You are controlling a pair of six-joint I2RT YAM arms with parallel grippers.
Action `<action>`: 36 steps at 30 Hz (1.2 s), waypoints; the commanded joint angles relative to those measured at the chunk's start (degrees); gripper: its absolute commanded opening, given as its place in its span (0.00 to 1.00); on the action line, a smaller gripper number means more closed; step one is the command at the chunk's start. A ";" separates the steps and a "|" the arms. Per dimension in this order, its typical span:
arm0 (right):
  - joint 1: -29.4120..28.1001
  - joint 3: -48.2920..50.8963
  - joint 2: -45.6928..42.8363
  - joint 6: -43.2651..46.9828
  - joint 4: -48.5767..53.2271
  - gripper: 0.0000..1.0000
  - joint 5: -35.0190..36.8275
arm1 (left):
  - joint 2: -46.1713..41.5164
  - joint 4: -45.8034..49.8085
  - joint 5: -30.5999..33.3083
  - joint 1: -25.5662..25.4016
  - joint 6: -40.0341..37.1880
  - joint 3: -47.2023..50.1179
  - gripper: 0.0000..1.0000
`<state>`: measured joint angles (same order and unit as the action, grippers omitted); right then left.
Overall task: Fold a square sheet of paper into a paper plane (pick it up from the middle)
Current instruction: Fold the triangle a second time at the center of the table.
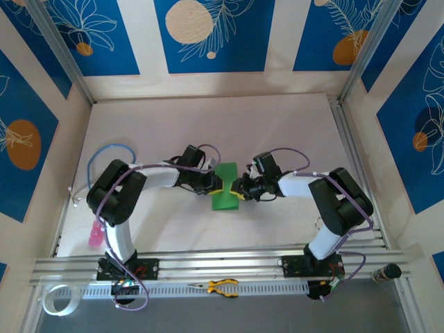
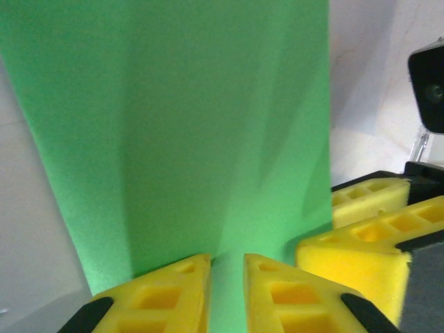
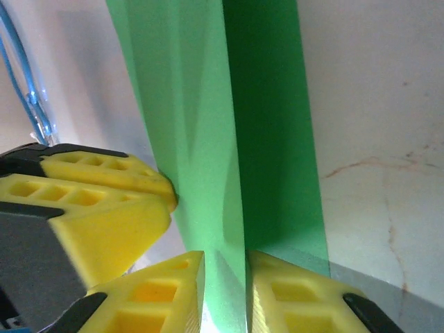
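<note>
the green paper (image 1: 224, 201) is folded into a narrow strip near the middle of the worktop (image 1: 208, 118), a little toward the near side, and your two hands meet on it from either side. the left hand (image 2: 227, 267) comes in from the left. the paper runs up between its yellow fingers (image 2: 166, 295), which stand a narrow gap apart, and you cannot tell whether they pinch it. the right hand (image 3: 224, 267) faces it from the right, its fingers (image 3: 291, 298) likewise slightly apart astride a raised crease, and a grip cannot be told here either. the two hands' fingertips sit just beside each other. the far and near ends of the strip stick out free of both hands. open white worktop stretches behind the paper to the far wall and out to both sides. a blue cable (image 1: 111, 148) loops at the left, well apart. a pink object (image 1: 95, 234) sits near the left arm's base. yellow-handled pliers (image 1: 222, 286) lie on the strip in front of the arm bases.
</note>
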<state>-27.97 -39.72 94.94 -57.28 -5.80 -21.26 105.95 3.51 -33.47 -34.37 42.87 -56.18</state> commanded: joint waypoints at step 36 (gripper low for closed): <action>2.44 -2.26 4.93 7.42 0.73 0.15 -7.74 | -8.10 -6.59 -0.02 -2.00 3.47 9.86 0.16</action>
<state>-25.82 -40.82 99.61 -51.11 -6.37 -27.68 99.02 -6.17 -32.75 -35.29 47.88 -46.81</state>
